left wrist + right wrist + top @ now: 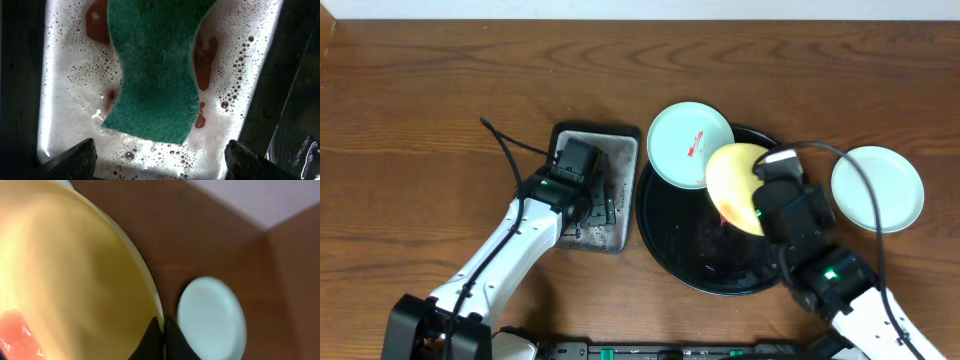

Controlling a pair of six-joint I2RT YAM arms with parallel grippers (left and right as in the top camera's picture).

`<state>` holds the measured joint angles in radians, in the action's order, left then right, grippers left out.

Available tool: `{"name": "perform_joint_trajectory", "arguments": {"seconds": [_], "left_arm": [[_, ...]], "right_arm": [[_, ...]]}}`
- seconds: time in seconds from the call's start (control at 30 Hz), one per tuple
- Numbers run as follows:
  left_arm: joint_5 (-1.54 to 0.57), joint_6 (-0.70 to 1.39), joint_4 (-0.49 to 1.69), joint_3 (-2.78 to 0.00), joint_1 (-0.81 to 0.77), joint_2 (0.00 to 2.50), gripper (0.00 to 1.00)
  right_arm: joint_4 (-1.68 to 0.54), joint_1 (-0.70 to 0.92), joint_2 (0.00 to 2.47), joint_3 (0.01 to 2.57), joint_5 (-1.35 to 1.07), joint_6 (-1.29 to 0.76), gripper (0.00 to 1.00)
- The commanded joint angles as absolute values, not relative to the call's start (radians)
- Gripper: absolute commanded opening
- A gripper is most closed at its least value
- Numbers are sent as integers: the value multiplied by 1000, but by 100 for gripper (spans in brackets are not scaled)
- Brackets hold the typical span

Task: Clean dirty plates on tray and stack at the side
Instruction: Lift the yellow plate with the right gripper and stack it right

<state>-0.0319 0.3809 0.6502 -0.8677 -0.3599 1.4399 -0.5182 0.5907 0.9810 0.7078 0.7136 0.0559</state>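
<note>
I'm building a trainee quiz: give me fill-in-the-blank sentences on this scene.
The right claw is shut on the rim of a plate coloured ___.
The grey metal tray holds soapy water and a green ___.
The left claw hovers over it, jaws ___.
The mint plate overlapping the black tray's rim bears a smear coloured ___.
Missing: yellow; sponge; open; red.

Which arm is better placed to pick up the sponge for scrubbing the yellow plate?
Left. Its hand hangs open over the green sponge in the soapy grey tray, while the right hand is shut on the yellow plate, holding it tilted above the black tray.
</note>
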Motion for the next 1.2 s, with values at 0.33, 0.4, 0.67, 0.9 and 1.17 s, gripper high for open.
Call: {"name": "perform_joint_trajectory", "arguments": {"seconds": [0.33,0.4,0.67,0.9,1.17], "left_arm": [[-38,378,647,-888,-355,1439,83],[-38,378,647,-888,-355,1439,83],[-38,378,647,-888,-355,1439,83],[-38,378,647,-888,-355,1439,83],[-38,378,647,-888,-355,1439,83]], "right_arm": [[-374,768,1057,728,1051,455,1],[-374,768,1070,728,1051,454,1],[-321,707,1113,727,999,277,1],[-367,362,1113,728,501,-151,1],[-397,-146,1127,727,9,-355,1]]}}
